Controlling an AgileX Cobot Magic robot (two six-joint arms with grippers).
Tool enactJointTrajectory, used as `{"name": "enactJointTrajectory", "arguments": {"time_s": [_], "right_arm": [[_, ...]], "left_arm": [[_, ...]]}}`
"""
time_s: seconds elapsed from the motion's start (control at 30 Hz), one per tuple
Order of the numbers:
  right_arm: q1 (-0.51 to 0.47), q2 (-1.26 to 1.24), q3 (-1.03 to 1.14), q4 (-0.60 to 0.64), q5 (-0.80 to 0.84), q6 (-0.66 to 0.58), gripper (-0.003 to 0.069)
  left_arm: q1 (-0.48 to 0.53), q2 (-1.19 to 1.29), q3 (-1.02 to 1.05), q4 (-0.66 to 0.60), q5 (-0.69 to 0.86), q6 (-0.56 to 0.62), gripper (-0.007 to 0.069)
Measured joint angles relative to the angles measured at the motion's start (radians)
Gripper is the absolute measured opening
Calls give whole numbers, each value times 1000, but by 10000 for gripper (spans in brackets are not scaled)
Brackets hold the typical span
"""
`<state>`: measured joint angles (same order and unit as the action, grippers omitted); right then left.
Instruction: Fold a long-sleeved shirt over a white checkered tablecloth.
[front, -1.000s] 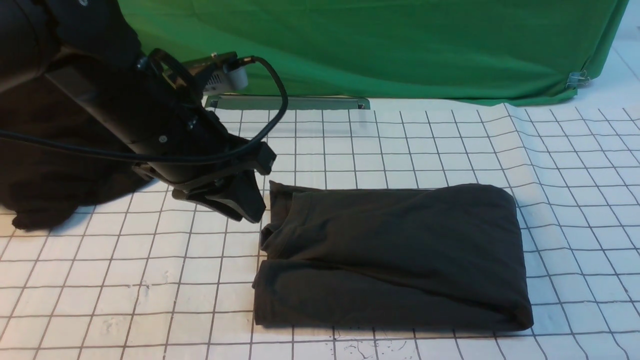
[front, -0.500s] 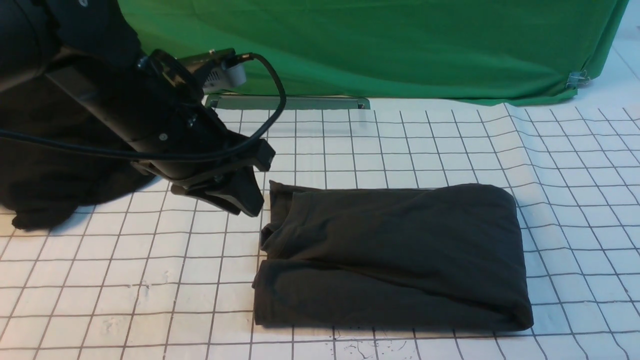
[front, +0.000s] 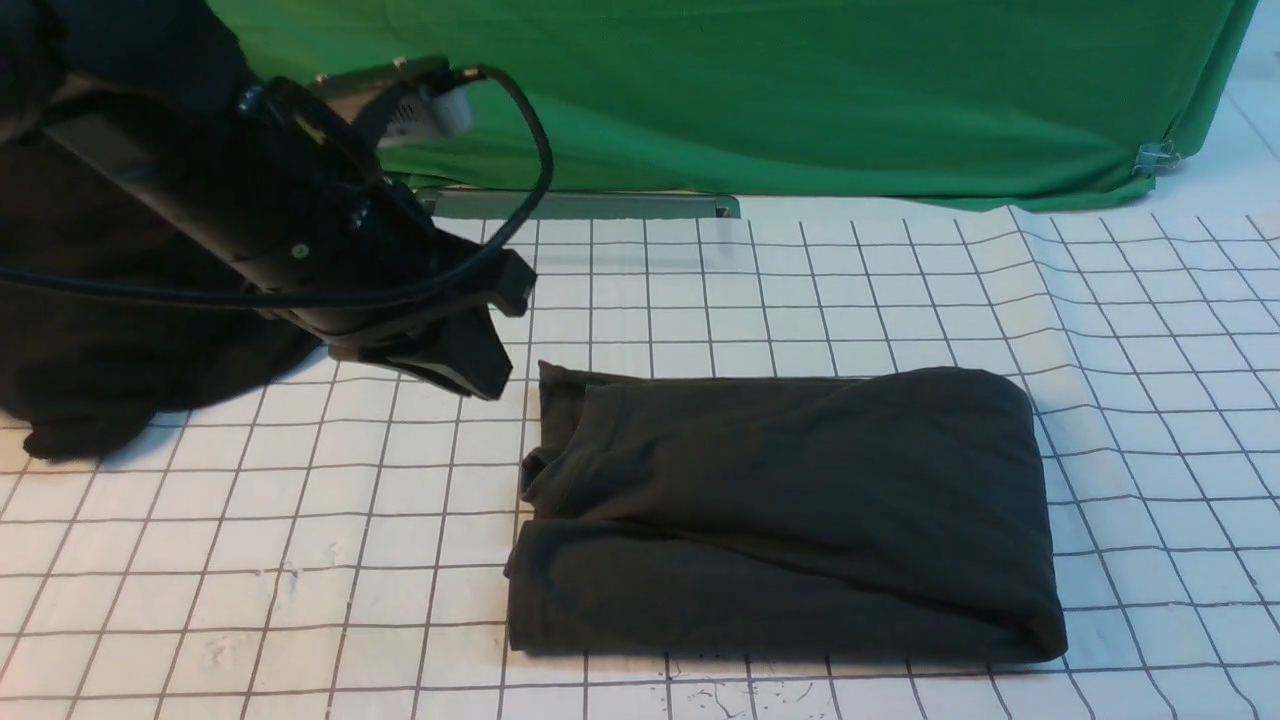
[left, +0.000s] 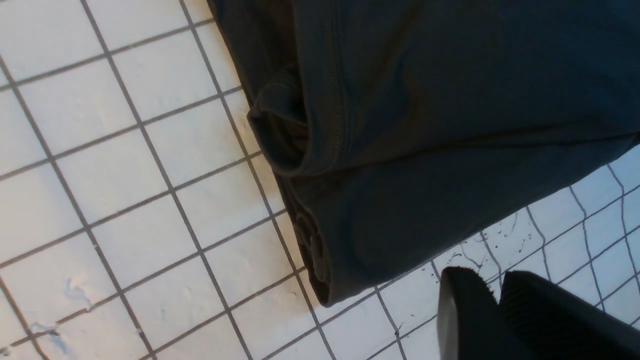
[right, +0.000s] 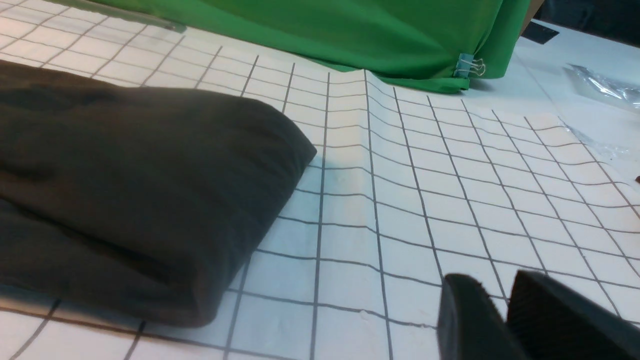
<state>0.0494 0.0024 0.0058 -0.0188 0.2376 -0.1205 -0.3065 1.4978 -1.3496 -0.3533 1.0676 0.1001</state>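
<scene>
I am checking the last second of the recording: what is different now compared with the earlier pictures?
The left hand has lifted and pulled back toward the robot's left, away from the long-sleeved shirt, holding nothing. The folded shirt and the white checkered tablecloth stayed as they were.

long-sleeved shirt (front: 790, 510): matt charcoal knit cloth, soft, stitched hem visible at the folded edge. white checkered tablecloth (front: 800, 290): thin, paper-like sheet, matt, creased, with scuffed patches near the front. green cloth (front: 760, 90): matt woven fabric, lightly wrinkled, held by a shiny metal clip (front: 1155, 157). left gripper (left: 500, 300): matt black plastic, one finger pad ribbed.
</scene>
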Motion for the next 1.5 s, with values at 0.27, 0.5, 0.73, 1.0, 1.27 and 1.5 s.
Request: {"name": "enactJointTrajectory", "arguments": {"time_s": [0.27, 0.5, 0.73, 1.0, 1.27, 1.5], "right_arm": [[0, 0, 0, 0, 0, 0, 149], [0, 0, 0, 0, 0, 0, 176], [0, 0, 0, 0, 0, 0, 192], [0, 0, 0, 0, 0, 0, 213], [0, 0, 0, 0, 0, 0, 234], [0, 0, 0, 0, 1, 0, 238]], "left_arm": [[0, -251, -7, 143, 68, -17, -3], [0, -515, 53, 230, 140, -77, -3], [0, -837, 306, 180, -99, -100, -3], [0, -1183, 729, 119, -643, -93, -3], [0, -1310, 931, 119, -822, -93, -3], [0, -1311, 983, 184, -779, -90, -3]]}}
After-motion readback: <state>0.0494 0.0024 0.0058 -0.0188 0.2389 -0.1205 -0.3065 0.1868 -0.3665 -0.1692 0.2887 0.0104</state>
